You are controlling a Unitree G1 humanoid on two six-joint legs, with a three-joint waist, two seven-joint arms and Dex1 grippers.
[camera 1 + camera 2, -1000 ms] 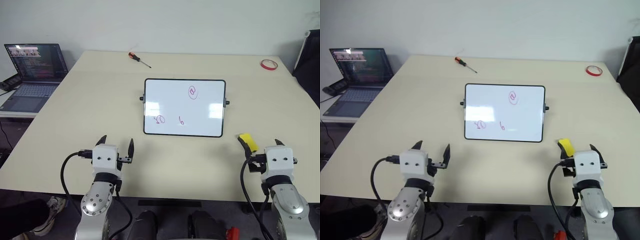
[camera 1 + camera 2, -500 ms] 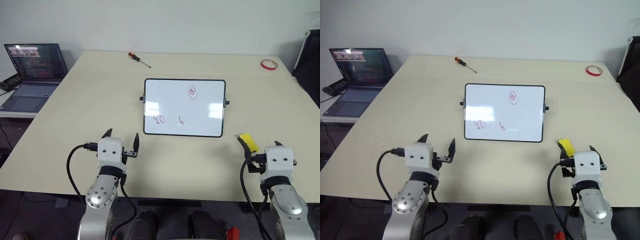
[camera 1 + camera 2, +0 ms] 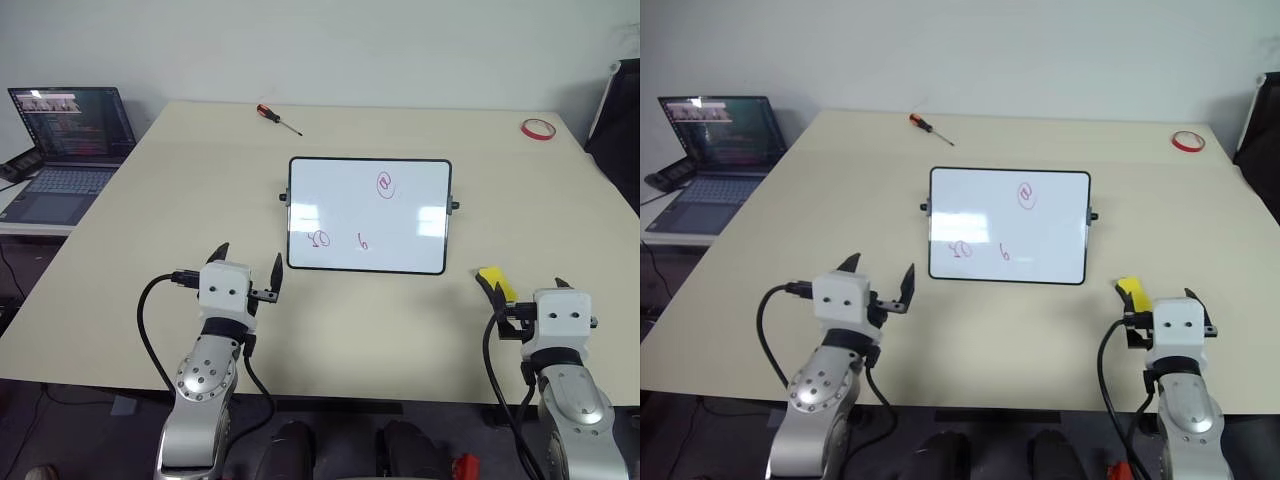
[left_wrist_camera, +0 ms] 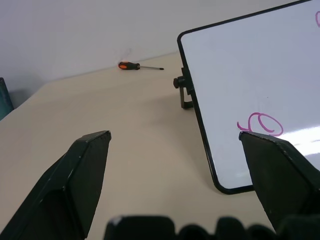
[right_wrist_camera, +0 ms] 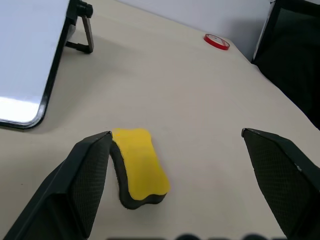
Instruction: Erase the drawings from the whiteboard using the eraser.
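Both grippers are held over the near edge of the table point(image 3: 150, 220) with fingers spread wide and nothing gripped. On the left, the left gripper point(image 3: 249, 271) is placed before the near left corner of the whiteboard point(image 3: 369, 214), on which three pink drawings point(image 3: 385, 184) are seen. Further right, the yellow eraser point(image 3: 495, 283) is found lying flat, just ahead of the right gripper point(image 3: 525, 288).

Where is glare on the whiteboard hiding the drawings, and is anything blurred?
Head views: soft bright patches on the whiteboard at left and right, the left one just above the looped drawing; all three marks stay readable. Left wrist view: a bright band below that loop, end effector fingers blurred. Right wrist view: eraser sharp.
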